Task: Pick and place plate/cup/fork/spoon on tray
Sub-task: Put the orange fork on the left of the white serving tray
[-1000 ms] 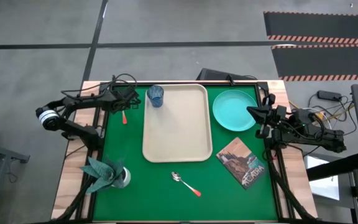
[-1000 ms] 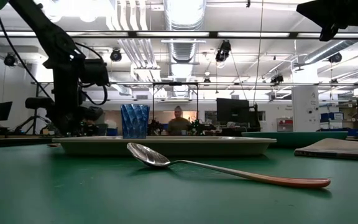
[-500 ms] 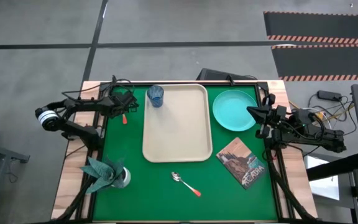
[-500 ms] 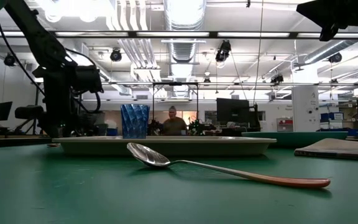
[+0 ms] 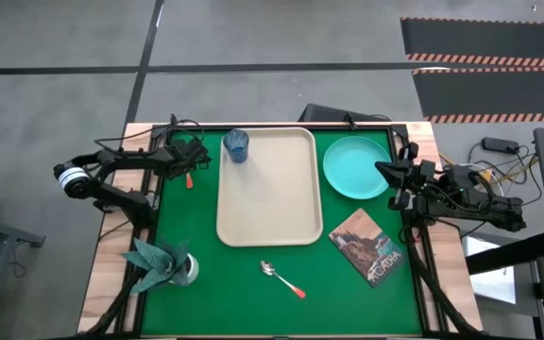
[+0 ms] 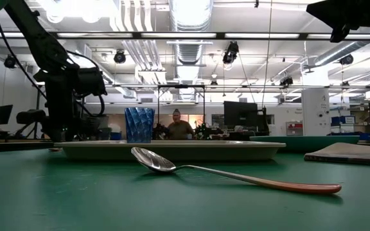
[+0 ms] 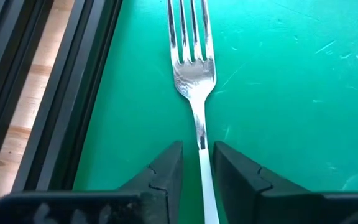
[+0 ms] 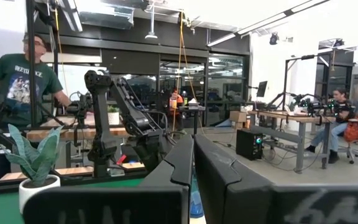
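A green table mat fills the overhead view, framed by a wooden border and dark rails. The beige tray (image 5: 269,186) lies at the centre with the blue cup inside it. The blue cup (image 5: 237,145) stands just inside the tray's far left corner, touching or nearly touching its rim. The turquoise plate (image 5: 357,167) rests to the right of the tray, with a strip of bare mat between them. The spoon (image 5: 281,278) lies on open mat near the front edge, below the tray, its red-orange handle end pointing toward the right front.

A brown book (image 5: 371,246) with a picture cover sits at a slant by the tray's right front corner; its cover lettering is large and white. A pale pot with a teal plant stands at the left front corner.

The left gripper (image 7: 197,163) is down at the mat's far left edge, beside the dark rail. Its fingers (image 7: 166,168) stand narrowly apart on either side of the fork (image 7: 192,68) handle, tines pointing away; whether they press it cannot be told.

The right gripper (image 5: 388,172) waits at the plate's right edge, its fingers closed together on nothing. In the room beyond, a person's green shirt (image 8: 18,76) bears white lettering, not legible.
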